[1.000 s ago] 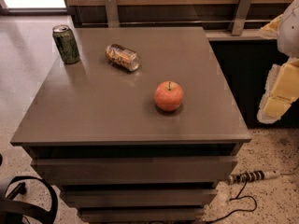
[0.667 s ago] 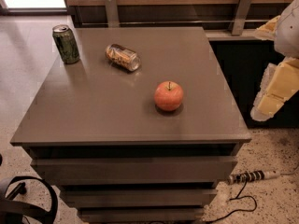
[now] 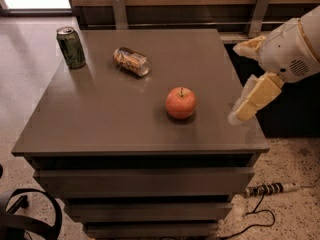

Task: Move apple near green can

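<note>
Gripper (image 3: 239,81) hangs at the right edge of the table (image 3: 100,119), fingers spread and holding nothing. The apple (image 3: 181,103) sits near it, inward toward the table's centre. The green can (image 3: 71,47) stands at the far left corner, well apart from the apple.
</note>
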Controlling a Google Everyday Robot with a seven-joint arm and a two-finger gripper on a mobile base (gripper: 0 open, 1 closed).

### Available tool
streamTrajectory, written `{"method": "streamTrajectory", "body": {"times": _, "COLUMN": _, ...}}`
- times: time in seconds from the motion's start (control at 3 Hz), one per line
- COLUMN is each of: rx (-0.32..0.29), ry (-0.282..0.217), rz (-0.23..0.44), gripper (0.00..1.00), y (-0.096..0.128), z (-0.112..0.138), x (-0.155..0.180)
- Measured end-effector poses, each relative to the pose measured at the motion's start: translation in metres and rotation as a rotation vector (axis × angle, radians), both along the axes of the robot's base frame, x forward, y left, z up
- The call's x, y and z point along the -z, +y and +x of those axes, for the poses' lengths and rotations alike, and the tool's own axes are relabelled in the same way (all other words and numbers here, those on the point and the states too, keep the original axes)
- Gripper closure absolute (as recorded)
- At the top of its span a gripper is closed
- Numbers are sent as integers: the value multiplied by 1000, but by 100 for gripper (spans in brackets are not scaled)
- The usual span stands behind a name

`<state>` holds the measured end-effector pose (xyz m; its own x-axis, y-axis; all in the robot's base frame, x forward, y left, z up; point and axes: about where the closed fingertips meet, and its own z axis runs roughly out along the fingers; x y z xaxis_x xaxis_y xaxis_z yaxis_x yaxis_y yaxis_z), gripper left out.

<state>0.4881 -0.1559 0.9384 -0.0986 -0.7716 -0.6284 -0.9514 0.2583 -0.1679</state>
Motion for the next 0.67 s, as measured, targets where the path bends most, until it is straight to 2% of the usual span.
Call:
{"method": "streamTrajectory", "body": {"times": 0.33, "rx": -56, "ry": 0, "rz": 181, "gripper": 0, "y": 34, "z": 18, "x": 17}}
{"method": "streamTrajectory", "body": {"times": 0.67, "rx": -73, "ry": -5, "rz": 308, "gripper": 0, "y": 58, "z": 32, "x": 34}}
